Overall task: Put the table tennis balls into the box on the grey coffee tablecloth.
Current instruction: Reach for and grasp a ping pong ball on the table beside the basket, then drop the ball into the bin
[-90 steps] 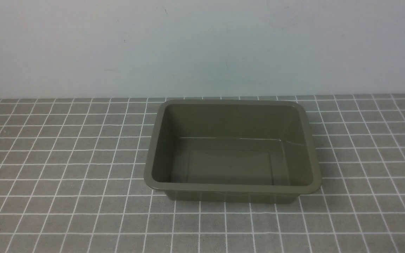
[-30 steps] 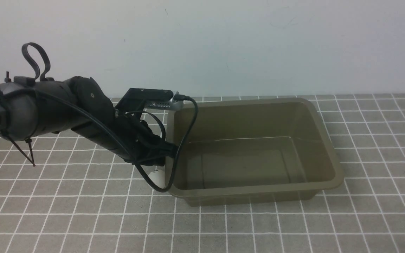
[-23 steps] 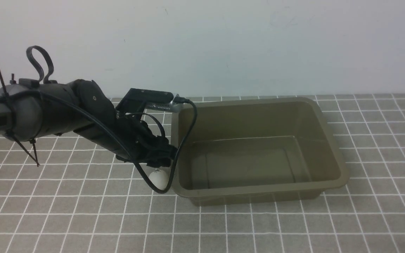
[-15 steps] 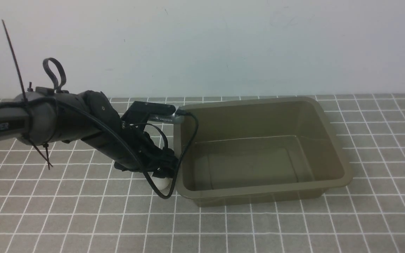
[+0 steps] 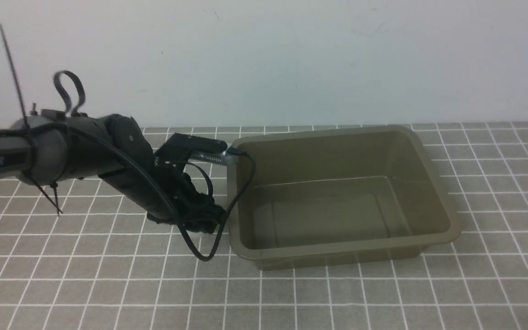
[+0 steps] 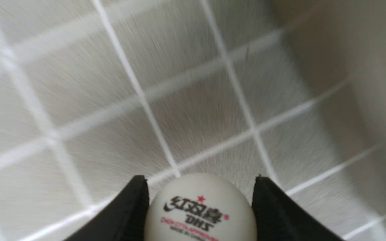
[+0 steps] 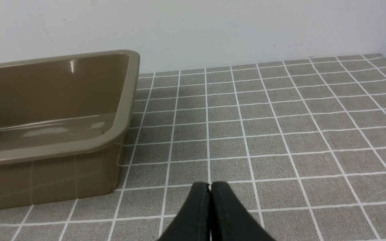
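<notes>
Front view: your L gripper [image 5: 209,224] is low over the grey tablecloth [image 5: 108,275], just beside the box [image 5: 344,247] — no ball seen in the box, so nothing shows as done yet. L wrist view: table tennis ball [image 6: 201,211] sits btwn your L fingers, jaws closed on it, AFAICT. Left to do: lift, clear the rim, drop it in. R wrist view: your R gripper [image 7: 210,187] has its jaws together, nothing held, box nearby.
</notes>
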Motion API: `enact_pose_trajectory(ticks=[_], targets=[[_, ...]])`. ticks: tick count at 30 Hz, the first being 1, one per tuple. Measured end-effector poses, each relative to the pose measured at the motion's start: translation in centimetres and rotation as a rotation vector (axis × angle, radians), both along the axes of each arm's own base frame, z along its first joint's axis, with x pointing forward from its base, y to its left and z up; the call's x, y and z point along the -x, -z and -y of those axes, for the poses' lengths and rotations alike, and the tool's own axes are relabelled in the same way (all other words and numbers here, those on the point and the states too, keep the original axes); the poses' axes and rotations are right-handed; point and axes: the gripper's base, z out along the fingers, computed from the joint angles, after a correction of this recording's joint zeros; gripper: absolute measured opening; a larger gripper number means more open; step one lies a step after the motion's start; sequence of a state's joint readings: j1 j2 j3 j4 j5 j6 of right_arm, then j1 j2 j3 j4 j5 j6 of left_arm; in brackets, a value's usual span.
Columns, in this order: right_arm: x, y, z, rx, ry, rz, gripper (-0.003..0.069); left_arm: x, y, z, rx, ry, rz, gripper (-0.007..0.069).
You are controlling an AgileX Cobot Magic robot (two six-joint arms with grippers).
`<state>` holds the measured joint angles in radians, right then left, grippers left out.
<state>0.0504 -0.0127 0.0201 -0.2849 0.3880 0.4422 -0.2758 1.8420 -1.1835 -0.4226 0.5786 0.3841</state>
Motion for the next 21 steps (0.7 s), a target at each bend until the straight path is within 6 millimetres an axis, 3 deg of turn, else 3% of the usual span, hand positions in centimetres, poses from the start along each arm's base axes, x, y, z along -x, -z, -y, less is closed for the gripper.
enact_pose_trajectory(ticks=[1, 2, 4, 6, 8, 13, 18, 21], targets=[[0.0, 0.0, 0.0, 0.0, 0.0, 0.0, -0.0009, 0.0, -2.0, 0.0, 0.021, -0.014, 0.049, 0.0346], [0.0, 0.0, 0.0, 0.0, 0.0, 0.0, -0.0009, 0.0, -2.4, 0.0, 0.023, -0.014, 0.058, 0.0346], [0.0, 0.0, 0.0, 0.0, 0.0, 0.0, -0.0009, 0.6, -5.7, 1.2, 0.066, 0.01, 0.146, 0.0346], [0.0, 0.0, 0.0, 0.0, 0.0, 0.0, -0.0009, 1.1, -7.6, 3.1, 0.097, 0.068, 0.203, 0.0346], [0.0, 0.0, 0.0, 0.0, 0.0, 0.0, -0.0009, 1.3, -8.2, 4.9, 0.112, 0.121, 0.228, 0.0346], [0.0, 0.0, 0.0, 0.0, 0.0, 0.0, -0.0009, 0.4, -6.7, 9.0, 0.126, 0.202, 0.199, 0.037], [0.0, 0.0, 0.0, 0.0, 0.0, 0.0, -0.0009, -1.3, -4.4, 9.7, 0.137, 0.135, 0.104, 0.0561], [0.0, 0.0, 0.0, 0.0, 0.0, -0.001, -0.0009, -1.5, -4.3, 9.2, 0.133, 0.113, 0.059, 0.0602]])
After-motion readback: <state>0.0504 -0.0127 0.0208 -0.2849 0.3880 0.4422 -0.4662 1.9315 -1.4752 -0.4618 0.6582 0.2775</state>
